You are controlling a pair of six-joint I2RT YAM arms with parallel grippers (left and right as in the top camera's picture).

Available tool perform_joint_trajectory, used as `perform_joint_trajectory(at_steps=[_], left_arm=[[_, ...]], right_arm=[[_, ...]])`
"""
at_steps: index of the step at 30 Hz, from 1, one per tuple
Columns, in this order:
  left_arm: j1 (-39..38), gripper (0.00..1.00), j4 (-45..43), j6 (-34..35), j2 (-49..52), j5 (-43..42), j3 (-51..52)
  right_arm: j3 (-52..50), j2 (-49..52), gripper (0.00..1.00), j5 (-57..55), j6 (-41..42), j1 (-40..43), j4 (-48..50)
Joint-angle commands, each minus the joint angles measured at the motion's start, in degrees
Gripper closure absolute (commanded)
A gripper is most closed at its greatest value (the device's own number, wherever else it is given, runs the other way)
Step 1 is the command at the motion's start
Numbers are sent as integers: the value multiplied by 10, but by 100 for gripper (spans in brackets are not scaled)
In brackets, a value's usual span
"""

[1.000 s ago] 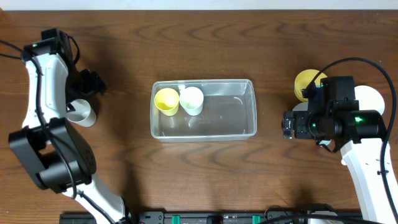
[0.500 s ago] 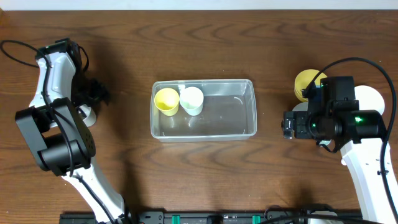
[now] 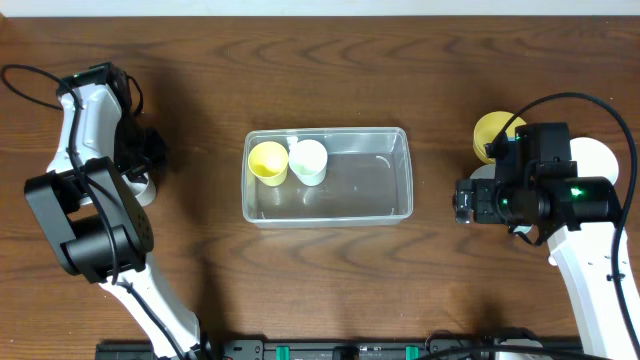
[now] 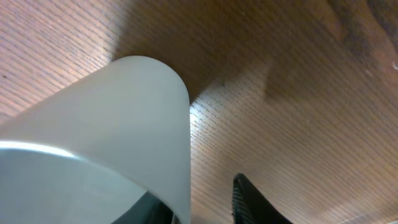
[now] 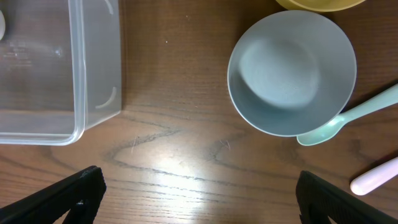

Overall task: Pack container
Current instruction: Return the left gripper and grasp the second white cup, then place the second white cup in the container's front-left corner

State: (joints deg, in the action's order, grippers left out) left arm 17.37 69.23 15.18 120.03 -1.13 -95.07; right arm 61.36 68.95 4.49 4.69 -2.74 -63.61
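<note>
The clear container (image 3: 385, 190) lies mid-table with a yellow cup (image 3: 267, 162) and a white cup (image 3: 308, 160) at its left end. At the far left, my left gripper (image 3: 147, 158) is over another white cup (image 3: 134, 186), which the arm partly hides. In the left wrist view this cup (image 4: 112, 143) fills the left half. Its wall stands between the jaws of the left gripper (image 4: 196, 194): one finger behind the wall, the other finger (image 4: 252, 202) a small gap off it. My right gripper (image 3: 462, 200) hangs open right of the container, over bare wood (image 5: 199, 193).
A yellow bowl (image 3: 493, 135) and a white bowl (image 3: 592, 155) sit at the right, mostly under the right arm. The right wrist view shows the white bowl (image 5: 292, 71), a mint spoon (image 5: 354, 115), a pink utensil (image 5: 373, 177) and the container's corner (image 5: 78, 127).
My left arm lowered to the white cup and its jaws narrowed around the cup's wall. The right arm and the container have not moved.
</note>
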Motion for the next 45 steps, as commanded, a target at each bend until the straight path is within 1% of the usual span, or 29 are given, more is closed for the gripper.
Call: perform_joint_trajectory(at_steps=[1,3,5,10,17,20,24,29,34,37,41,45], left_arm=[[1,75,6,1,0,3,4],[1,78,7,2,0,3,4],[1,85,7,2,0,3,4],[1,94,10,2,0,3,3],[-1,94,13,2,-15,3,2],[-9,94,23,2,-42,3,-12],[-38,95,28,1,-109,3,-21],[-116,94,44,-12,-212,2,-21],[-250,94,65,-16,-297,3,-20],[-334,94,67,-25,-314,2,-20],[-426,94,72,-40,-307,2,-13],[-469,94,72,-49,-293,2,3]], right_arm=[[11,1,1,0,-10,3,-1],[11,1,1,0,-10,3,-1],[11,1,1,0,-10,3,-1],[11,1,1,0,-10,3,-1],[11,1,1,0,-10,3,0],[11,1,1,0,-10,3,0],[11,1,1,0,-10,3,0],[11,1,1,0,-10,3,0],[11,1,1,0,-9,3,0],[11,1,1,0,-10,3,0],[11,1,1,0,-10,3,-1],[11,1,1,0,-10,3,-3]])
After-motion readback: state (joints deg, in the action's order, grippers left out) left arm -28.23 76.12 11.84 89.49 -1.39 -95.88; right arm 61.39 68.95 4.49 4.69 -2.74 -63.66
